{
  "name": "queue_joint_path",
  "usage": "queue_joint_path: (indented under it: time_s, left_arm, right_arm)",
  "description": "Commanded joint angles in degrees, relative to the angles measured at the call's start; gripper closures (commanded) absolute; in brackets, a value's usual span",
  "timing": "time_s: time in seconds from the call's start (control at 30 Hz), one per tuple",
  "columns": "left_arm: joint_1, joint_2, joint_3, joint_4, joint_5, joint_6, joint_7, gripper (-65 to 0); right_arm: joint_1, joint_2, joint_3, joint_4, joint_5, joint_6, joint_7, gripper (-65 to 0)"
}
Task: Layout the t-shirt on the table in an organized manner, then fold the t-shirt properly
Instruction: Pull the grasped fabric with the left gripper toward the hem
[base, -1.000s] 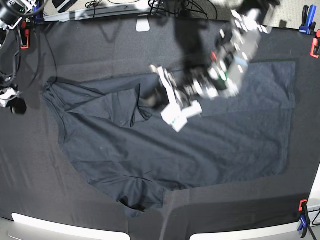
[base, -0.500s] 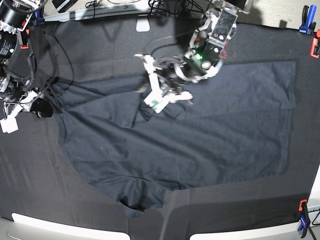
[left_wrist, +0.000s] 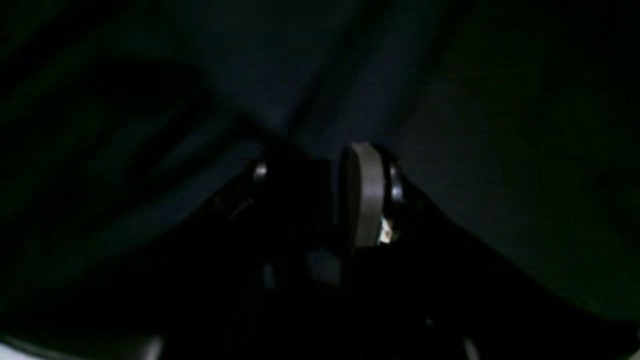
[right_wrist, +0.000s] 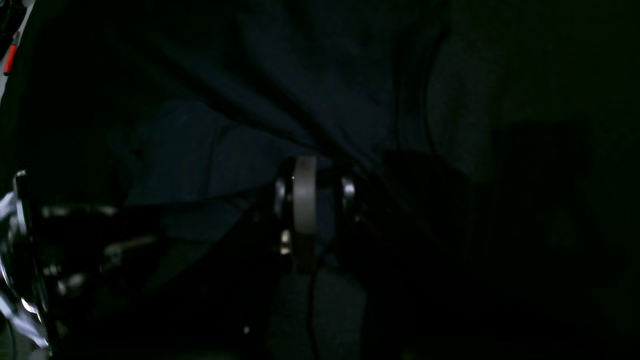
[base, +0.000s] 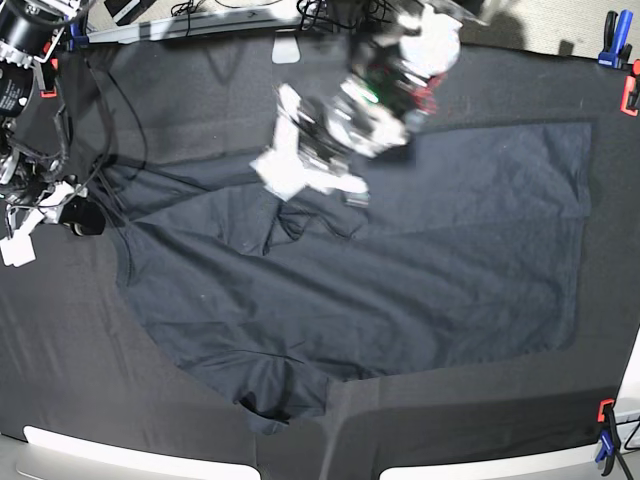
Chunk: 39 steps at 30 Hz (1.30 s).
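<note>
- At the far middle of the table (base: 200, 90), the left gripper (base: 300, 180) is blurred in the base view; its wrist view shows the fingers part open above the dark cloth, so it seems to be moving in to pinch a fold of the t-shirt (base: 400, 280), probably the upper sleeve, to draw it out flat
- At the table's left edge, the right gripper (base: 75, 215) sits by the collar end; its wrist view shows the jaws nearly together over dark cloth, hovering well above that end
- The t-shirt lies spread across the table's middle, hem toward the right side, body mostly smooth
- The near sleeve is crumpled at the front edge, so the layout looks unfinished and no fold is begun
</note>
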Motion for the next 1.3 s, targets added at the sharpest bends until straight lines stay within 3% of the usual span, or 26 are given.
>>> queue_joint_path:
  time_s: [0.0,0.1,0.47,0.57,0.67,0.8,0.9,1.07,1.27]
  left_arm:
    - [-0.7,0.5,0.6,1.0,1.3,3.6,-2.0,-18.6]
    - [-0.8,0.5,1.1,1.0,2.8,9.5,-2.2,-18.6]
    - [-1.6,0.4,1.0,1.0,2.9,10.4,-2.0,-17.6]
    - [-1.6,0.4,1.0,1.0,3.0,10.4,-2.3,0.0]
    - [-2.5,0.4,1.0,1.3,7.3,11.3,-5.3,0.0]
    - [-8.3,0.4,1.0,1.9,7.3,16.6,-5.5,0.0]
    - [-13.2,0.4,1.0,1.8,6.7,16.7,-5.6,0.0]
    - [-19.8,0.8,1.0,0.9,0.2,16.7,-7.2,0.0]
    - [-24.8,3.8,1.0,-8.4,-1.8,16.6,-11.5,0.0]
  right_arm:
    - [0.8,1.4,0.3,1.1,1.5,0.1,0.9,-6.2]
    - [0.8,1.4,0.3,1.1,1.4,0.1,0.9,-6.2]
    - [0.8,1.4,0.3,1.1,1.4,0.1,0.9,-6.2]
    - [0.8,1.4,0.3,1.1,1.4,0.1,0.9,-6.2]
    - [0.8,1.4,0.3,1.1,1.4,0.1,0.9,-6.2]
    - [0.8,1.4,0.3,1.1,1.4,0.1,0.9,-6.2]
    - [0.8,1.4,0.3,1.1,1.4,0.1,0.9,-6.2]
    - [0.8,1.4,0.3,1.1,1.5,0.1,0.9,-6.2]
    - [0.8,1.4,0.3,1.1,1.5,0.1,0.9,-6.2]
